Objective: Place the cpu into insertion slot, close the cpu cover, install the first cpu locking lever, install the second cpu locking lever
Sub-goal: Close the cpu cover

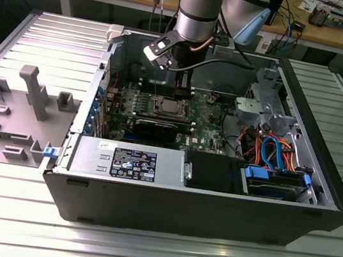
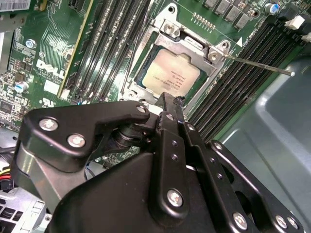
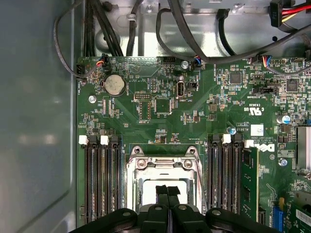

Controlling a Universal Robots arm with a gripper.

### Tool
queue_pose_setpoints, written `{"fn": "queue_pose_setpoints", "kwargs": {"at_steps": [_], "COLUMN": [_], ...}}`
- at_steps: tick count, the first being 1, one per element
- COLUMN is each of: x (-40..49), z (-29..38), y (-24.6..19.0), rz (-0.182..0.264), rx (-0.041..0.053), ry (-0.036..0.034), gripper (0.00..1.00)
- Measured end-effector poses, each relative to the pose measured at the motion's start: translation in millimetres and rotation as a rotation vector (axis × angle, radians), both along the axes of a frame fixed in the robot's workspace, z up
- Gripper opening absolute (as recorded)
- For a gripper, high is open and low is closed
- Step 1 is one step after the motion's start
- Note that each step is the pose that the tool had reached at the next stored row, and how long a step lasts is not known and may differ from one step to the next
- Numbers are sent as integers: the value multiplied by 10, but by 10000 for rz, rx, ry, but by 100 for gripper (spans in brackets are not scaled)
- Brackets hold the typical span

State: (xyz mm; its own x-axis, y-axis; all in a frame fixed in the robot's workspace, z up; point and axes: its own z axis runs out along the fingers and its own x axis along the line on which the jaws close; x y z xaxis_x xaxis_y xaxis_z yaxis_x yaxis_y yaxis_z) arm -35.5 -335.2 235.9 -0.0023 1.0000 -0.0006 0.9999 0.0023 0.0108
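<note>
Hovering at the insertion slot [image 2: 139, 76], the gripper [image 3: 167, 189] had its two fingers pressed together with nothing between them.

The cpu [image 2: 170, 73] lay flat inside the slot, its dull silver top showing through the window of the cpu cover [image 2: 194, 46], which lay down over the slot's rim. The fingertips hung at one edge of the slot; whether they touched the cover could not be told. From one corner of the slot a thin metal locking lever [image 2: 257, 65] stuck out across the black memory slots [image 2: 243, 82] beside it. On the green motherboard [image 3: 160, 121], a round coin battery [image 3: 115, 85] sat well apart from the slot. In the exterior view the slot lay beneath the arm, inside the open computer case [image 1: 180, 201].
</note>
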Motion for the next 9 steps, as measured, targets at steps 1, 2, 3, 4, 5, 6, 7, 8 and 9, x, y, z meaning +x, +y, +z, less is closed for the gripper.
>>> {"fn": "queue_pose_setpoints", "kwargs": {"at_steps": [1,2,3,4,5,6,7,8,9], "x": [-2,-5,-13,-23,-37,-45,-58,-73,-86], "z": [0,-1,-1,-1,-1,-2,-4,-6,-10], "y": [0,0,0,0,0,0,0,0,0], "rz": [-1,-3,-2,0,-1,0,0,-1,0], "rx": [1,1,1,1,1,1,2,2,0], "ry": [0,-1,0,-1,-1,-1,-1,-1,0], "gripper": [11,11,11,11,11,11,11,11,11]}}
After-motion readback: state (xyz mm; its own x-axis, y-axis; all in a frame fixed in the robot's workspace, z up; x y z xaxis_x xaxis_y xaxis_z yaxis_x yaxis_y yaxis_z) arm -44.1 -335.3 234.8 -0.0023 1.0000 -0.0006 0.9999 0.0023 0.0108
